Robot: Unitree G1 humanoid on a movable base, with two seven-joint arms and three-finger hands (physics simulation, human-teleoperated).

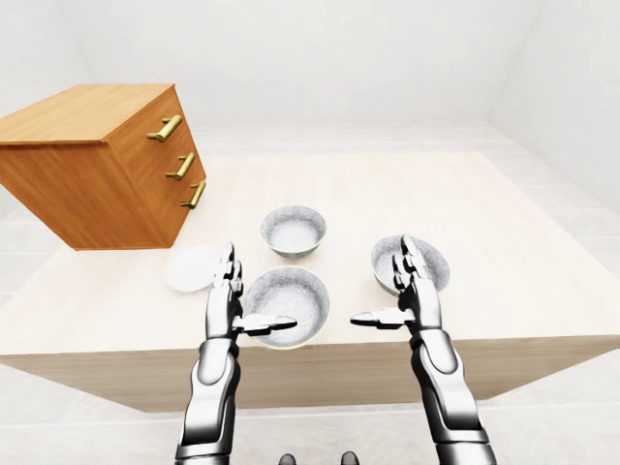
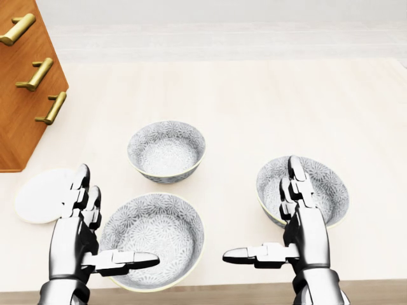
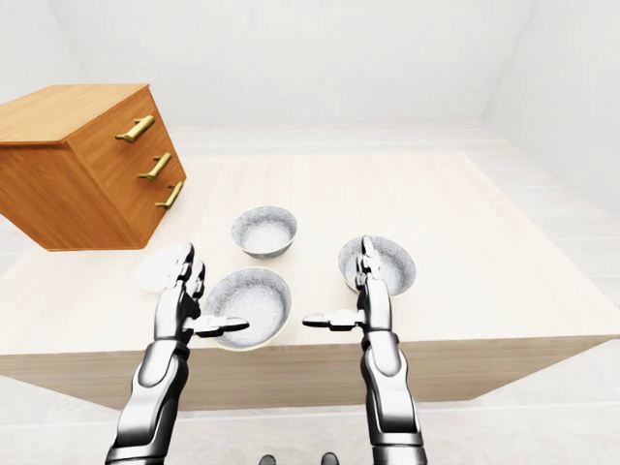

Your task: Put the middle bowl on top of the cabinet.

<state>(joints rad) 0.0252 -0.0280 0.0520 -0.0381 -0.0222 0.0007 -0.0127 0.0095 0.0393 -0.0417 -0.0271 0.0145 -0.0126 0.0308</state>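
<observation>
Wooden cabinet (image 1: 89, 167) on table (image 1: 441, 194), left edge

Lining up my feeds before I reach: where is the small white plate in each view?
Left-eye view: the white plate lies lower left of centre, just below the cabinet, left of the left hand.
Head view: the plate is at the left edge, under the cabinet's lower corner.
Right-eye view: the plate is lower left, beside the left hand's fingertips.
Shared landmark: the cabinet's brass handles, above the plate in every view.
</observation>
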